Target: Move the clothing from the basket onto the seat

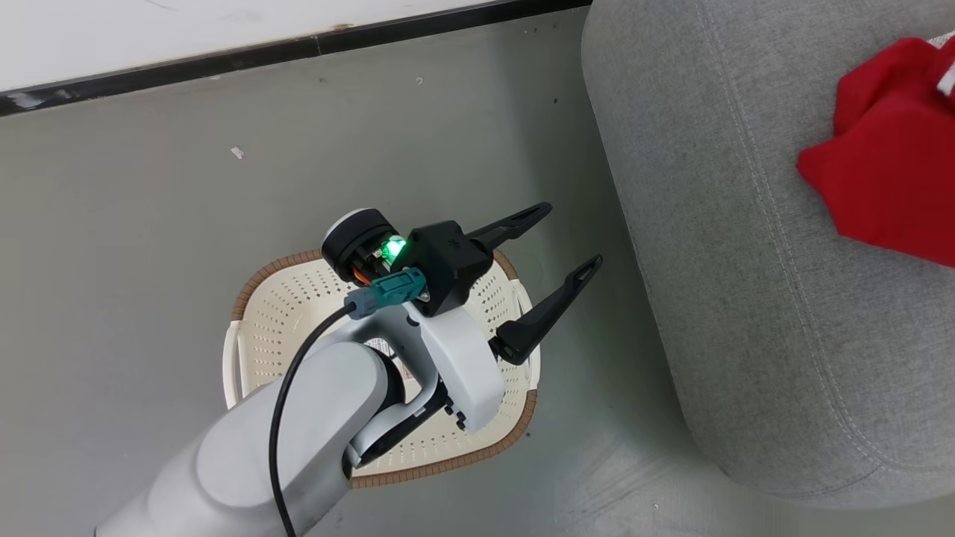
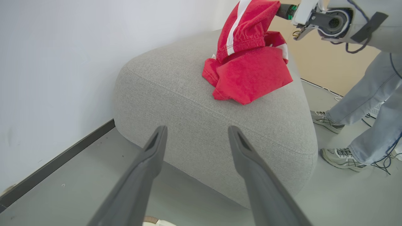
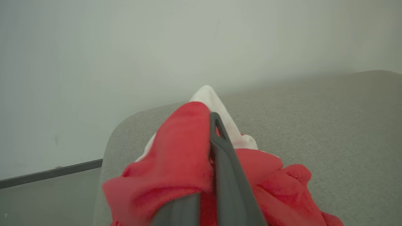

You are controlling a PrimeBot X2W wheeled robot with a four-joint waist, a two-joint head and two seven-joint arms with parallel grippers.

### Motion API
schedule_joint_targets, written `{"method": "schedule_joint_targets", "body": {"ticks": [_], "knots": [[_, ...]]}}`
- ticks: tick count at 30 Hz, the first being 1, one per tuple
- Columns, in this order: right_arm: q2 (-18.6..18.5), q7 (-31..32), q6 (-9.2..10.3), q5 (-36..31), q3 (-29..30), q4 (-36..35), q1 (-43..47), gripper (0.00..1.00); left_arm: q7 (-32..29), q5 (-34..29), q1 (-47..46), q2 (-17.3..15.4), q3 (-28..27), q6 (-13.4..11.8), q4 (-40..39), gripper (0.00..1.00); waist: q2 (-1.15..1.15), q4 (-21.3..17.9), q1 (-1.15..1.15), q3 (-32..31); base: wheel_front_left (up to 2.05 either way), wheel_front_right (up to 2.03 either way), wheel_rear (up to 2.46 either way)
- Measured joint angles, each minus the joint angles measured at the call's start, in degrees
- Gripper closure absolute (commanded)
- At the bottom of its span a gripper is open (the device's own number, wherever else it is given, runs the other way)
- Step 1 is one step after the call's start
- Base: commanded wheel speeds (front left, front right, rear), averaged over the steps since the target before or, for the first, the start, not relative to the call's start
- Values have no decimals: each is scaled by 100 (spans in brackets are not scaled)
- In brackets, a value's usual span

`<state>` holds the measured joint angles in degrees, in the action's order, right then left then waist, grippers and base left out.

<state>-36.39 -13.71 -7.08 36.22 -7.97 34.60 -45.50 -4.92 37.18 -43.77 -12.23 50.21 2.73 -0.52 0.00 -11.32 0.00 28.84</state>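
Red clothing (image 2: 251, 72) with white trim lies bunched on the grey-green seat (image 2: 176, 78). Its top is pulled upward by my right gripper (image 2: 282, 11). In the right wrist view that gripper (image 3: 214, 125) is shut on the clothing (image 3: 179, 150), with fabric draped over one finger (image 3: 224, 163). My left gripper (image 1: 573, 235) hangs open and empty above the right end of the cream basket (image 1: 283, 298), pointing toward the seat (image 1: 746, 261). The arm hides much of the basket, and no red fabric shows in the visible part. The clothing (image 1: 888, 171) sits at the head view's right edge.
A person's legs in jeans (image 2: 364, 100) and grey shoes (image 2: 340, 157) stand beyond the seat's far side, with cables near them. A white wall with a dark baseboard (image 1: 298, 48) runs behind the grey floor (image 1: 149, 224).
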Motion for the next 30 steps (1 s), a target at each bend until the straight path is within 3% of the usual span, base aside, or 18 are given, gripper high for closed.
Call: {"method": "schedule_joint_targets", "body": {"ticks": [8, 18, 30], "knots": [[160, -48, -1, 55, -318, 82, 428, 0, 56, 2, -23, -3, 2, 54, 119, 0, 0, -54, 0, -63, 0, 0, 0], [171, -52, 0, 111, -197, 27, 765, 0, 216, 21, -22, 13, -12, 112, 281, 0, 0, -149, 0, -265, 0, 0, 0], [182, -67, 0, -35, 299, -915, 774, 0, 536, 168, 41, -2, -198, 145, 475, 0, 0, -255, 0, -657, 0, 0, 0]]}}
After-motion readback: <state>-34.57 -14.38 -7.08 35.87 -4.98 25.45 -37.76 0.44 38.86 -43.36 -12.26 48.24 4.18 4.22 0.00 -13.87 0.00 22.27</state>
